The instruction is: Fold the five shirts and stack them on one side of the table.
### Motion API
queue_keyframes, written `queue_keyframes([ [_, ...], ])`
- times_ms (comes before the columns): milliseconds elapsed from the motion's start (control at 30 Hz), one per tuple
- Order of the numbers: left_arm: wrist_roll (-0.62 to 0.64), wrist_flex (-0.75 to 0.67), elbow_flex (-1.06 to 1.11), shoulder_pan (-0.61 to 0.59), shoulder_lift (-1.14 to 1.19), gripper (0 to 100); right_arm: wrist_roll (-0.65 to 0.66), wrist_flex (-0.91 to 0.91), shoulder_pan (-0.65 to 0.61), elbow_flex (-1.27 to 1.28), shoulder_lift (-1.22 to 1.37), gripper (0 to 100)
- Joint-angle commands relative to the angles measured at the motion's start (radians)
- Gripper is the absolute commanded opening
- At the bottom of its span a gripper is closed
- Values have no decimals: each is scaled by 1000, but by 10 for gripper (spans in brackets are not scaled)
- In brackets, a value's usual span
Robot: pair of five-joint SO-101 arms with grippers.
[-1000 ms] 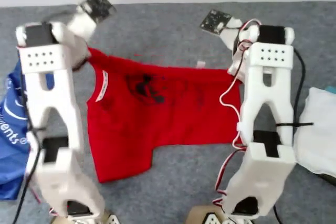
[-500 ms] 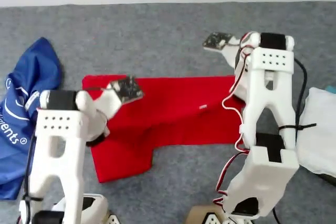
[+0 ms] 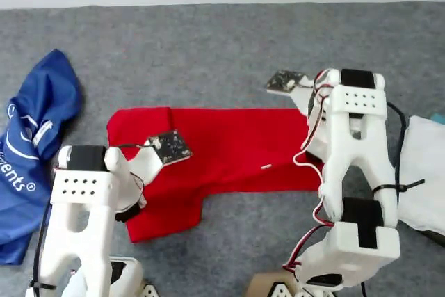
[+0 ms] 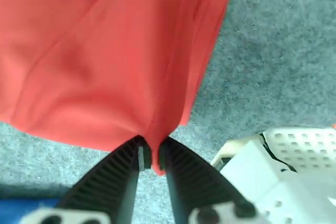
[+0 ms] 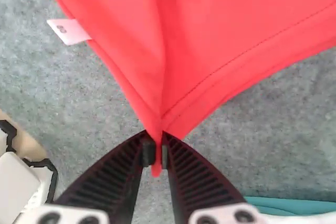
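A red shirt [image 3: 229, 147] lies folded across the middle of the grey table, with one sleeve [image 3: 163, 217] sticking out toward the front left. My left gripper [image 4: 149, 158] is shut on the red fabric's [image 4: 100, 61] doubled edge at the shirt's left side. At the shirt's right side my right gripper [image 5: 154, 153] is shut on a fold of the red cloth [image 5: 210, 40], near a small white tag [image 5: 68, 31]. A crumpled blue shirt [image 3: 35, 137] lies at the far left. A white shirt [image 3: 424, 172] lies at the far right.
The left arm's white body [image 3: 80, 220] stands over the front left, and the right arm's body [image 3: 354, 172] stands over the front right. A teal edge [image 5: 283, 205] shows beside the white shirt. Bare grey table [image 3: 208, 53] lies behind the red shirt.
Both grippers have drawn the red shirt's far edge toward the front, folding it over itself and hiding the print. The left arm has swung down toward the front.
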Motion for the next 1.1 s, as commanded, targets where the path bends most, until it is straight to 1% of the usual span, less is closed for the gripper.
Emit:
queue_keyframes([
  [0,-11,32,2,18,-25,7,11,-30,36,5,-70,11],
  [67,-11,34,2,61,-26,7,26,-41,68,2,-70,11],
  [200,-8,32,2,184,-26,6,54,-38,101,3,-73,11],
  [267,5,32,2,209,-26,6,54,-35,105,2,-73,11],
  [367,28,29,2,193,-26,6,54,-27,99,2,-74,11],
  [600,-14,29,2,72,-25,8,49,-19,82,0,-76,24],
  [700,-38,29,1,44,-25,41,46,-19,85,0,-99,107],
  [767,-35,29,-18,43,-26,82,26,-24,85,0,-130,168],
  [833,-8,29,-48,48,-26,108,8,-27,79,0,-153,205],
  [933,44,29,-107,52,-26,137,6,-30,73,0,-174,214],
  [1067,49,31,-139,54,-26,148,6,-28,73,0,-182,214],
])
